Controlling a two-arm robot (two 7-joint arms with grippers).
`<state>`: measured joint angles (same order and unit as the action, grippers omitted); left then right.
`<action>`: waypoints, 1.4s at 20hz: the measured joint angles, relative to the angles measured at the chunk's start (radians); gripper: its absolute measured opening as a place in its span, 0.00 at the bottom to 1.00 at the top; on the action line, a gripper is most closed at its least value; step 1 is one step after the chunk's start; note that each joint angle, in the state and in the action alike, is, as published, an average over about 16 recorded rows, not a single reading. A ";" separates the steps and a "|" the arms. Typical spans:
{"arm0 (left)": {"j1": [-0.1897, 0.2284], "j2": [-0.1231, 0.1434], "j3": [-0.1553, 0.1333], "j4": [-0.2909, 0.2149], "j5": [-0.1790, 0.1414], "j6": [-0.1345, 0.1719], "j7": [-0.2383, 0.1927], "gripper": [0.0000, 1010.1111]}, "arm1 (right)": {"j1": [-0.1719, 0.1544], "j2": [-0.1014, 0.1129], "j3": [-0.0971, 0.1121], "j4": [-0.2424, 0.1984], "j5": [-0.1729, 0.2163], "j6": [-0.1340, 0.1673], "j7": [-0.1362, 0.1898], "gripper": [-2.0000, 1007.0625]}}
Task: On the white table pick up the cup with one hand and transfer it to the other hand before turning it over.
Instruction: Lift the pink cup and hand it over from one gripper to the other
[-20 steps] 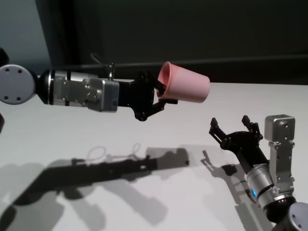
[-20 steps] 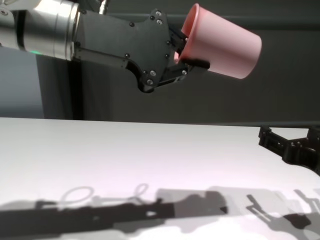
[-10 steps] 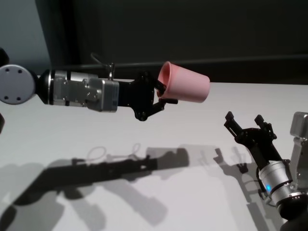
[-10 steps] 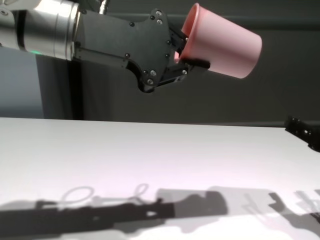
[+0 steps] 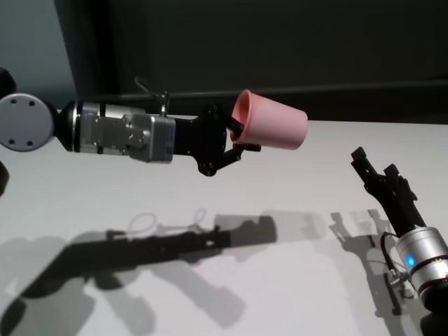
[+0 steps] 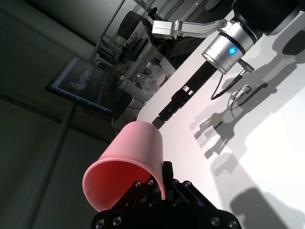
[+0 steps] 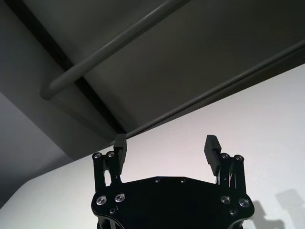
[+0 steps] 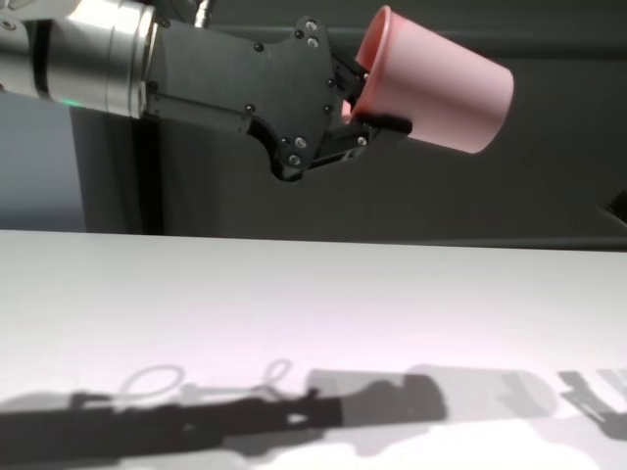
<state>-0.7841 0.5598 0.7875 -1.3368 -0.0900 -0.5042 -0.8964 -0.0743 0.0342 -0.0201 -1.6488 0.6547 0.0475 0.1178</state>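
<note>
The pink cup (image 5: 276, 129) hangs high above the white table (image 5: 70, 189), lying sideways with its mouth toward my left arm and its base pointing right. My left gripper (image 5: 241, 136) is shut on the cup's rim (image 8: 441, 83), one finger inside the mouth and one outside, as the left wrist view shows (image 6: 131, 164). My right gripper (image 5: 374, 162) stands open and empty low at the right, well apart from the cup, fingers pointing up and back. Its two pads (image 7: 211, 149) are spread wide with nothing between them.
A dark wall with a rail (image 7: 119, 50) backs the table's far edge. Both arms cast long shadows (image 5: 161, 241) across the tabletop. Beyond the table, the left wrist view shows a monitor (image 6: 86, 86) and a cluttered desk.
My right gripper has swung away to the right, farther from the cup, and has left the chest view. The left gripper and the cup have stayed put.
</note>
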 joint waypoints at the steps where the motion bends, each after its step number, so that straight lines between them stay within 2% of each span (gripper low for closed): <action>1: 0.000 0.000 0.000 0.000 0.000 0.000 0.000 0.05 | 0.002 -0.005 0.009 0.001 0.031 0.011 0.007 0.99; 9: 0.000 0.000 0.000 0.000 0.000 0.000 0.000 0.05 | 0.023 -0.037 0.064 0.017 0.277 0.123 0.060 0.99; 13: 0.000 0.000 0.000 0.000 0.000 0.000 0.000 0.05 | 0.032 -0.048 0.081 0.023 0.377 0.178 0.081 1.00; 19: 0.000 0.000 0.000 0.000 0.000 0.000 0.000 0.05 | 0.039 -0.057 0.093 0.030 0.500 0.248 0.112 1.00; 28: 0.000 0.000 0.000 0.000 0.000 0.000 0.000 0.05 | 0.042 -0.071 0.101 0.035 0.663 0.335 0.154 1.00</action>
<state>-0.7840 0.5597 0.7875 -1.3367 -0.0904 -0.5045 -0.8964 -0.0320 -0.0365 0.0804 -1.6134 1.3175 0.3829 0.2723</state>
